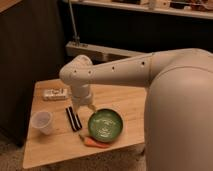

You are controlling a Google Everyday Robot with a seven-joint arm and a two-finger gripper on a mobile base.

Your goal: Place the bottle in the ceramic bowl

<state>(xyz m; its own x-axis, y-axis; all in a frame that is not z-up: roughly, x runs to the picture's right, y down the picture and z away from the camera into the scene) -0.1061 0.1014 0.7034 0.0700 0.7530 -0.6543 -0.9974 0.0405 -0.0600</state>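
A: The bottle (55,93): is it in yet?

B: No; the table (131,107) carries the empty ceramic bowl (106,125) near its front edge; the bottle lies flat at the back left, well apart; the gripper (86,107) hangs between them, jaws spread, seemingly holding nothing; grasp, carry and release are all left.

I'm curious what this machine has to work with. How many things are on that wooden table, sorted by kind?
bottle: 1
plastic cup: 1
green bowl: 1
black bar-shaped object: 1
orange object: 1
Total: 5
The gripper hangs open and empty above the table, between the black bar-shaped object and the green bowl.
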